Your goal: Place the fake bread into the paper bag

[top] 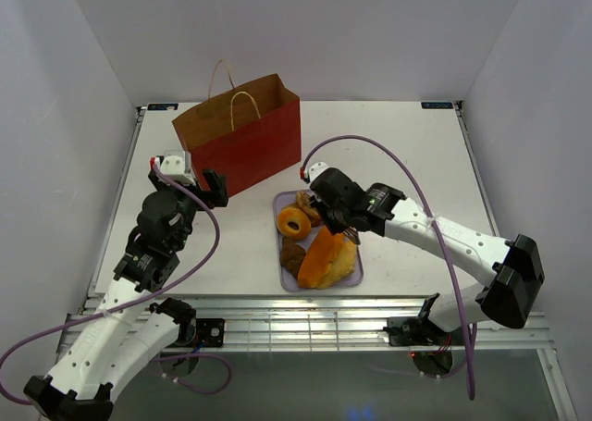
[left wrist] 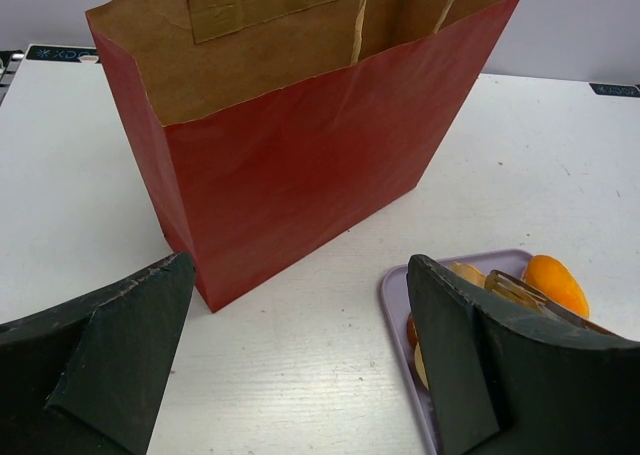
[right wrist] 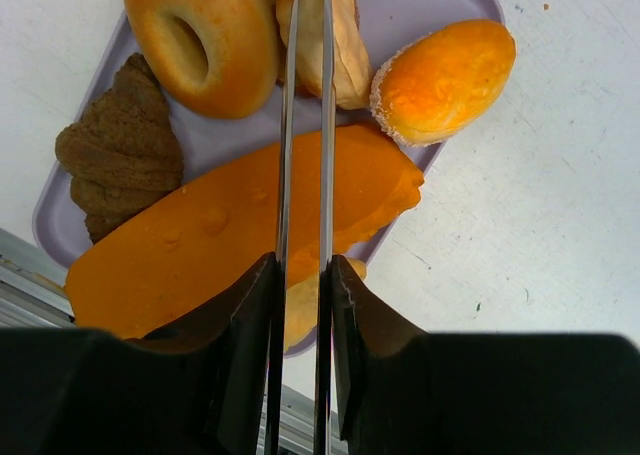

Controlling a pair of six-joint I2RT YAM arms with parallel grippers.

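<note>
The red paper bag (top: 242,139) stands upright and open at the back left; it also shows in the left wrist view (left wrist: 300,165). The fake bread lies on a lavender tray (top: 280,243): a ring doughnut (right wrist: 200,40), a dark brown piece (right wrist: 120,155), a long orange loaf (right wrist: 200,235), a round orange bun (right wrist: 445,80) and a tan piece (right wrist: 345,45). My right gripper (right wrist: 303,295) is shut on metal tongs (right wrist: 305,125), whose nearly closed arms reach over the loaf to the tan piece. My left gripper (left wrist: 300,365) is open and empty, just in front of the bag.
The tray (left wrist: 395,305) sits right of the bag's near corner, close to the table's front edge. White walls enclose the table on three sides. A purple cable (top: 407,176) loops over the right arm.
</note>
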